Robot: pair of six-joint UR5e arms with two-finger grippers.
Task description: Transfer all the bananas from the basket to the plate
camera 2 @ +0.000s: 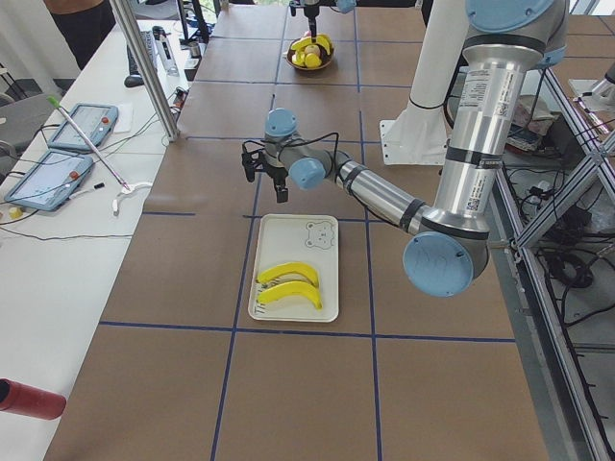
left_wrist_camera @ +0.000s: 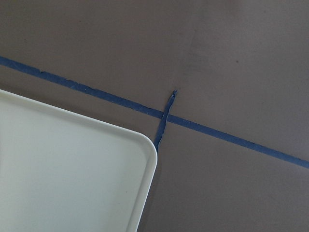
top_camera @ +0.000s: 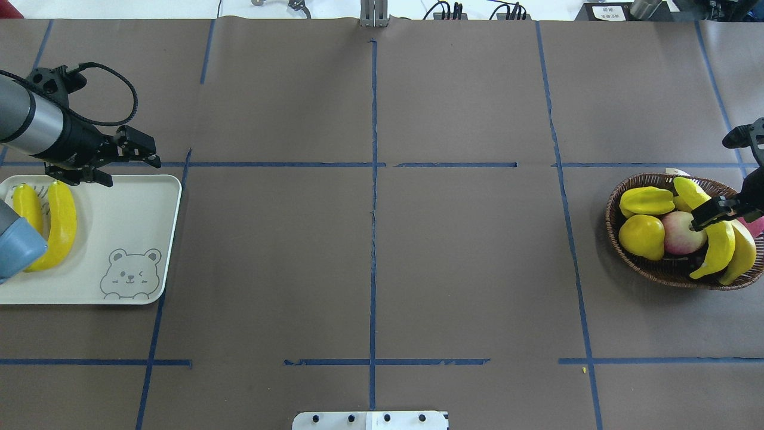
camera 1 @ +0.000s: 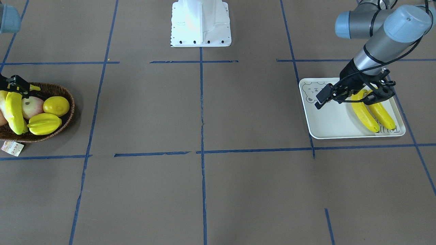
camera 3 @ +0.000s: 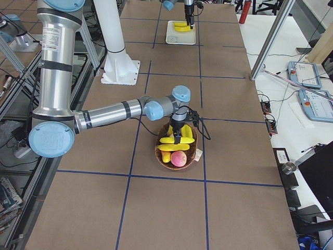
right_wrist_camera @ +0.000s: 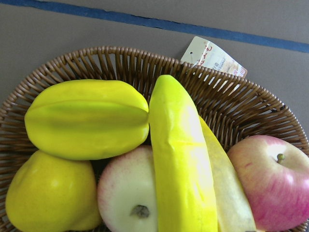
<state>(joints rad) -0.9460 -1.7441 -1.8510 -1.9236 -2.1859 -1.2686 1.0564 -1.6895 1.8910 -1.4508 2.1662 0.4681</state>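
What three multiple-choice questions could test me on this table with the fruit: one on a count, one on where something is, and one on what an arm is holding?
1. How many bananas lie on the plate? A one; B two; C four.
2. Where are the apples? A on the plate; B in the basket; C one in each.
3. What does the left gripper, by the plate, hold? A nothing; B a banana; C an apple.

Answers:
1 B: two lie side by side on it.
2 B: both show inside it in the right wrist view.
3 A: nothing sits between its fingers, and the bananas lie flat on the plate.
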